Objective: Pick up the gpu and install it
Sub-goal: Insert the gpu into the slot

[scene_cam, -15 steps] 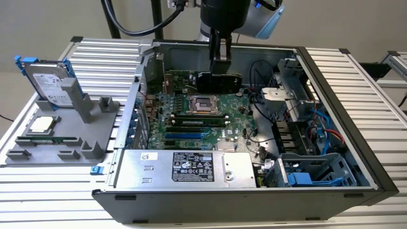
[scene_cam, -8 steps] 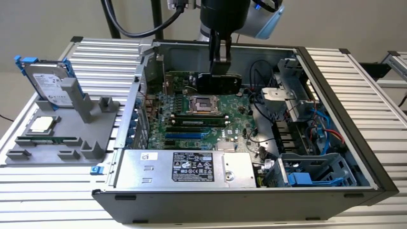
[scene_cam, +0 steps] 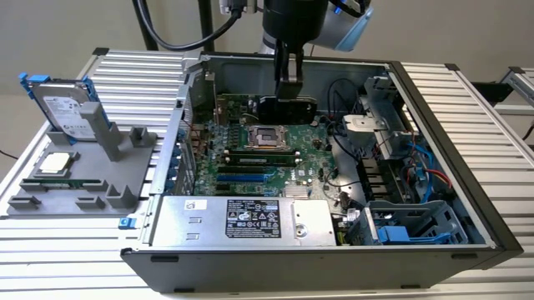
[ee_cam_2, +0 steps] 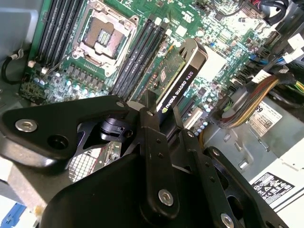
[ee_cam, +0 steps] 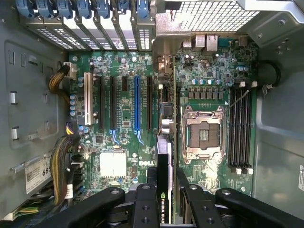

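Note:
The gpu point(scene_cam: 286, 110) hangs inside the open computer case, its black cooler facing out, above the far part of the green motherboard point(scene_cam: 250, 164). My gripper point(scene_cam: 288, 87) comes down from above and is shut on its upper edge. In the second wrist view the gpu point(ee_cam_2: 184, 76) stands on edge between my gripper's point(ee_cam_2: 164, 108) black fingers point(ee_cam_2: 151, 102). In the first wrist view the gpu point(ee_cam: 164, 152) is edge-on in my gripper point(ee_cam: 166, 176), between the black expansion slot point(ee_cam: 149, 102) and the CPU socket point(ee_cam: 202, 135). I cannot tell whether it touches the board.
Left of the case, a grey stand point(scene_cam: 125, 147) holds a silver hard drive in a blue frame point(scene_cam: 62, 109), a processor chip point(scene_cam: 54, 164) and a memory stick point(scene_cam: 62, 184). Inside the case are the power supply point(scene_cam: 242, 219), cable bundles point(scene_cam: 346, 134) and a drive cage point(scene_cam: 409, 225).

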Available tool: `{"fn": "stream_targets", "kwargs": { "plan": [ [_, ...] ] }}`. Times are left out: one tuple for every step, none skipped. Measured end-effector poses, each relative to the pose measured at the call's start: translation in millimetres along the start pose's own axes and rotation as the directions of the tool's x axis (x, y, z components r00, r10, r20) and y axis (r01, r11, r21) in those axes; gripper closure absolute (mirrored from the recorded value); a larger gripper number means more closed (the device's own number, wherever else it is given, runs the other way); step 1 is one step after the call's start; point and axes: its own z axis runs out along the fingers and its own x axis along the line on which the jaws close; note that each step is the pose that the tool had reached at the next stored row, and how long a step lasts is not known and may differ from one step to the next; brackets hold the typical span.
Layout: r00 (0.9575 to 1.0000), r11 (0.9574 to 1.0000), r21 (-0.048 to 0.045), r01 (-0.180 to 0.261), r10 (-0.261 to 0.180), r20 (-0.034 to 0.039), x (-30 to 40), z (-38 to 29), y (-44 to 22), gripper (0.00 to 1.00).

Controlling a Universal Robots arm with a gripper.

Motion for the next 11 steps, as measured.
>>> {"fn": "stream_targets", "kwargs": {
  "plan": [
    [1.0, 1.0, 0.0, 0.0, 0.0, 0.0, 0.0, 0.2, 0.0, 1.0],
    [1.0, 1.0, 0.0001, 0.0, 0.0, 0.0002, 0.0, 0.6, 0.0, 1.0],
    [1.0, 1.0, 0.0001, 0.0, 0.0, 0.0002, 0.0, 0.9, 0.0, 1.0],
    [1.0, 1.0, 0.0, 0.0, 0.0, 0.0001, 0.0, 1.2, 0.0, 1.0],
    [1.0, 1.0, -0.0001, 0.0, 0.0, -0.0001, 0.0, 1.7, 0.0, 1.0],
    [1.0, 1.0, 0.0, 0.0, 0.0, -0.0001, 0.1, 2.2, 0.0, 1.0],
    [1.0, 1.0, 0.0, 0.0, 0.0, -0.0001, 0.1, 2.6, 0.0, 1.0],
    [1.0, 1.0, -0.0001, 0.0, 0.0, -0.0003, 0.1, 2.7, 0.0, 1.0],
    [1.0, 1.0, -0.0001, 0.0, 0.0, -0.0003, 0.1, 2.7, 0.0, 1.0],
    [1.0, 1.0, -0.0001, 0.0, 0.0, -0.0003, 0.1, 2.8, 0.0, 1.0],
    [1.0, 1.0, 0.0, 0.0, 0.0, -0.0002, 0.1, 3.0, 0.0, 1.0]
  ]
}}
